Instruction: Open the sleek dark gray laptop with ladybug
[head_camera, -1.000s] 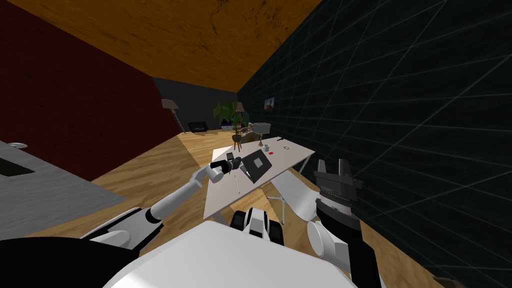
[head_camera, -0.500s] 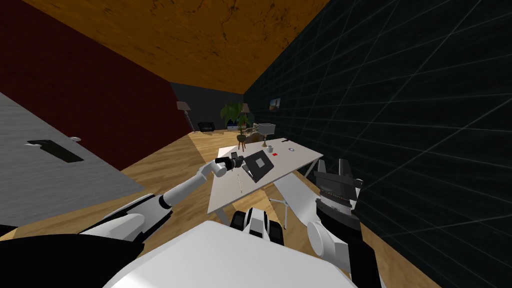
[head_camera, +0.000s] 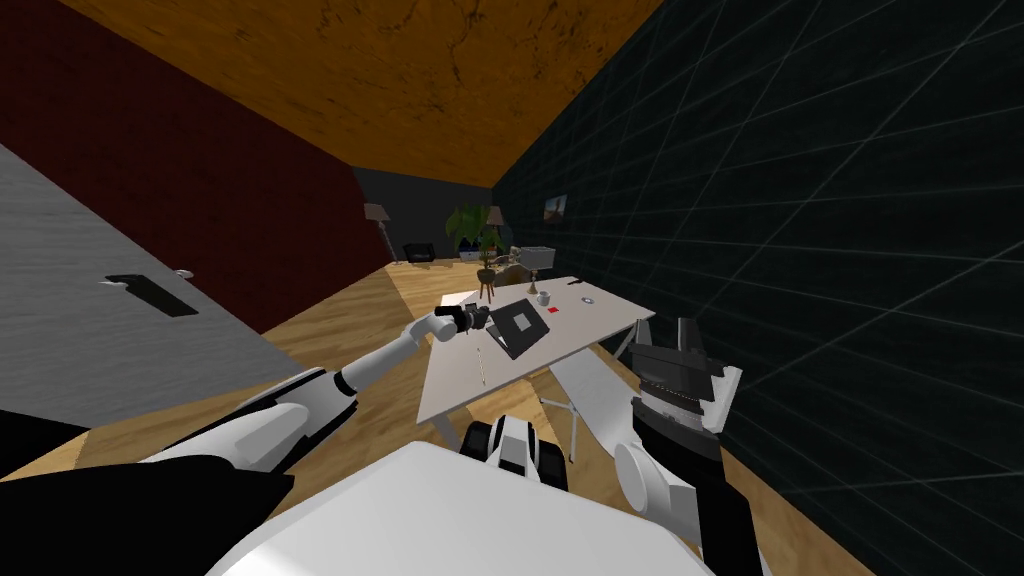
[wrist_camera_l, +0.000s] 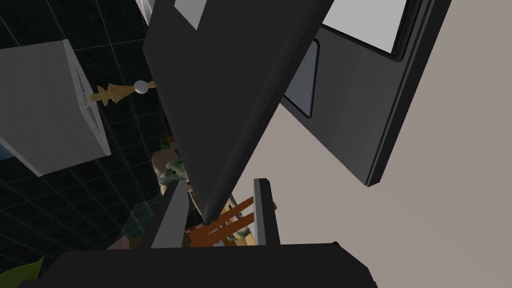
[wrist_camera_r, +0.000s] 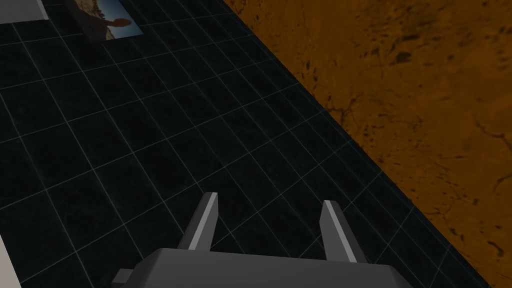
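Laptop (head_camera: 520, 330) partly open on a pale table (head_camera: 470, 385), its lid's corner between the left gripper's open fingers.
Dark grey, with a light grey square on the lid, it sits toward the table's left edge, near a white mug (head_camera: 543, 298) and a small red item (head_camera: 553, 310). The left fingers (wrist_camera_l: 266, 210) stand open around the lid's corner. The right gripper (head_camera: 666, 328) is raised off the table's right end, fingers spread. Around it are a wooden floor (head_camera: 340, 320), a dark red wall (head_camera: 200, 200), a black gridded wall (head_camera: 800, 250) and a mottled orange ceiling (head_camera: 420, 70).
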